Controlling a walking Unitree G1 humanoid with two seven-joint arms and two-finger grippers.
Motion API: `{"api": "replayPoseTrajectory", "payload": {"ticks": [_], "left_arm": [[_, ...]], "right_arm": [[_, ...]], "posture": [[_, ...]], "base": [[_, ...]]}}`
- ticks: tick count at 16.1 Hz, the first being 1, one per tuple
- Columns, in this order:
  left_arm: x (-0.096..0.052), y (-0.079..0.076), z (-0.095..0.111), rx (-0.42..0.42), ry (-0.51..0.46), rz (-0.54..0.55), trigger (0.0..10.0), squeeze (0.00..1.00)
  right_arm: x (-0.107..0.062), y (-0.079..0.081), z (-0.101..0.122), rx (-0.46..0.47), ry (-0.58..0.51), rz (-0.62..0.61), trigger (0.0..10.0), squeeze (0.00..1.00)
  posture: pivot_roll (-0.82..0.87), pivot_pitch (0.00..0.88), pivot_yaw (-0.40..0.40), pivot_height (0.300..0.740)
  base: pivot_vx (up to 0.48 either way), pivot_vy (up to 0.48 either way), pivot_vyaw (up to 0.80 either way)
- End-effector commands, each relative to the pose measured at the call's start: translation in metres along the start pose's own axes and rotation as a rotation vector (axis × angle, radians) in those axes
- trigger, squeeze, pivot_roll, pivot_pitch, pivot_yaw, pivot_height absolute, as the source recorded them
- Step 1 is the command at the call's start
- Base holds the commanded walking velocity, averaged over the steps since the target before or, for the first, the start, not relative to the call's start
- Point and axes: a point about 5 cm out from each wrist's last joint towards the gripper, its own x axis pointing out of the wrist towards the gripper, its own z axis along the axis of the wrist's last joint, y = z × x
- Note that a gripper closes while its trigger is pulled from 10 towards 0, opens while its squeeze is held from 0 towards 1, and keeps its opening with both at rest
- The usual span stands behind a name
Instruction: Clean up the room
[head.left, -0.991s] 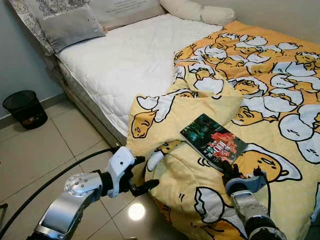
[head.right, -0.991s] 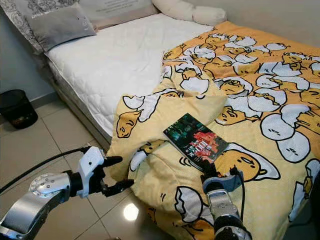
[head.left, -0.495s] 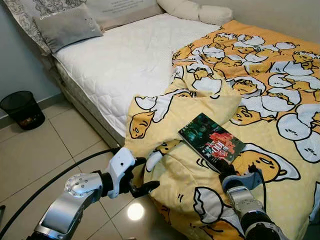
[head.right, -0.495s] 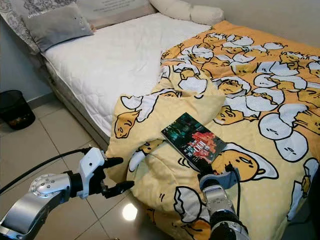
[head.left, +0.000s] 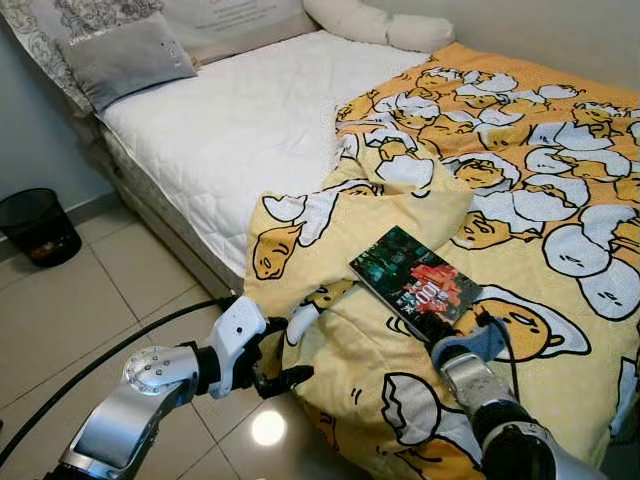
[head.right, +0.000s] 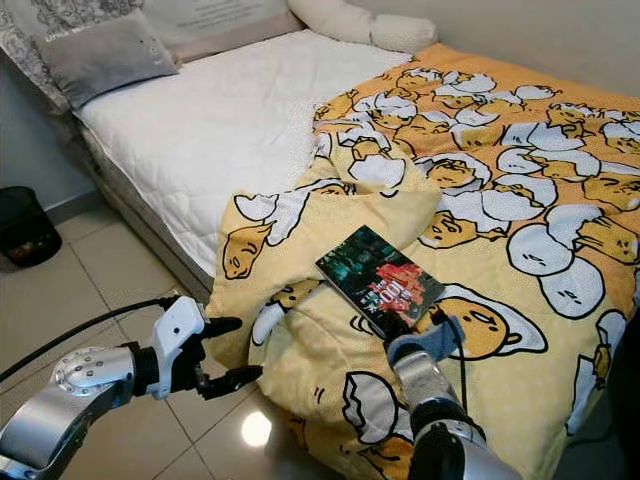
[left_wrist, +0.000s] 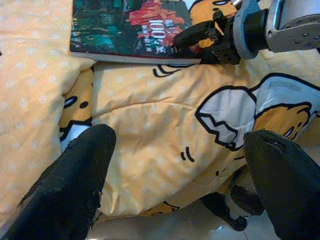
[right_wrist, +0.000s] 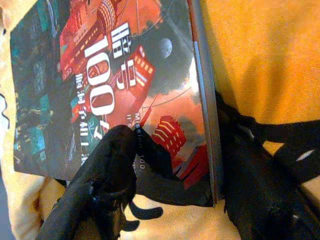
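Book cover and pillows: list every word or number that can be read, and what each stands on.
"100": large white number on the book cover, at the right gripper.
Other characters beside it on the cover: too blurred to read.
Small line under the number: too small to read.
Print on the pillow at the bed's head: too blurred to read.

bed (head.left: 240, 130): white mattress | yellow blanket (head.left: 520, 200) on it | book (head.left: 416, 281) on blanket | pillows (head.left: 125, 55) at head
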Motion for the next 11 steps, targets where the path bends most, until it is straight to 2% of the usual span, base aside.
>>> {"api": "replayPoseTrajectory", "payload": {"ticks": [1,2,3,4,5,7,8,9,10,11], "left_arm": [[-0.003,0.0,0.002,0.017,0.014,-0.003,10.0,1.0],[-0.003,0.0,0.002,0.018,0.014,-0.006,10.0,1.0],[-0.002,0.0,0.002,0.018,0.014,-0.007,10.0,1.0],[-0.002,0.0,0.003,0.019,0.014,-0.009,10.0,1.0],[-0.002,0.0,0.003,0.019,0.014,-0.009,10.0,1.0],[-0.001,0.0,0.003,0.018,0.012,-0.01,10.0,1.0],[-0.001,0.0,0.003,0.018,0.011,-0.01,10.0,1.0],[-0.001,0.0,0.003,0.018,0.011,-0.008,10.0,1.0],[-0.001,0.001,0.004,0.018,0.01,-0.006,10.0,1.0],[-0.001,0.001,0.004,0.018,0.01,-0.005,10.0,1.0]], "right_arm": [[-0.003,-0.008,-0.03,0.064,0.104,-0.044,10.0,0.0],[0.001,0.013,-0.021,0.16,0.061,0.076,10.0,0.0],[0.002,0.02,-0.018,0.186,0.047,0.119,10.0,0.0],[0.004,0.036,-0.01,0.209,0.018,0.21,10.0,0.0],[0.004,0.04,-0.005,0.226,-0.001,0.24,10.0,0.0],[0.005,0.05,0.006,0.279,-0.046,0.298,4.6,0.0],[0.005,0.051,0.007,0.283,-0.049,0.305,3.8,0.0],[0.005,0.053,0.008,0.283,-0.051,0.311,2.0,0.0],[0.005,0.053,0.009,0.282,-0.054,0.314,1.6,0.0],[0.005,0.054,0.01,0.288,-0.059,0.314,0.0,0.0]], "posture": [[0.12,0.0,0.093,0.74],[0.12,0.0,0.095,0.74],[0.12,0.0,0.095,0.74],[0.13,0.0,0.093,0.74],[0.13,0.0,0.092,0.74],[0.13,0.0,0.09,0.74],[0.13,0.0,0.09,0.74],[0.13,0.0,0.088,0.74],[0.13,0.0,0.086,0.74],[0.13,0.0,0.086,0.74]], "base": [[0.0,0.0,0.0],[0.0,0.0,0.0],[0.0,0.0,0.0],[0.0,0.0,0.0],[0.0,0.0,0.0],[0.0,0.0,0.0],[0.0,0.0,0.0],[0.0,0.0,0.0],[0.0,0.0,0.0],[0.0,0.0,0.0]]}}
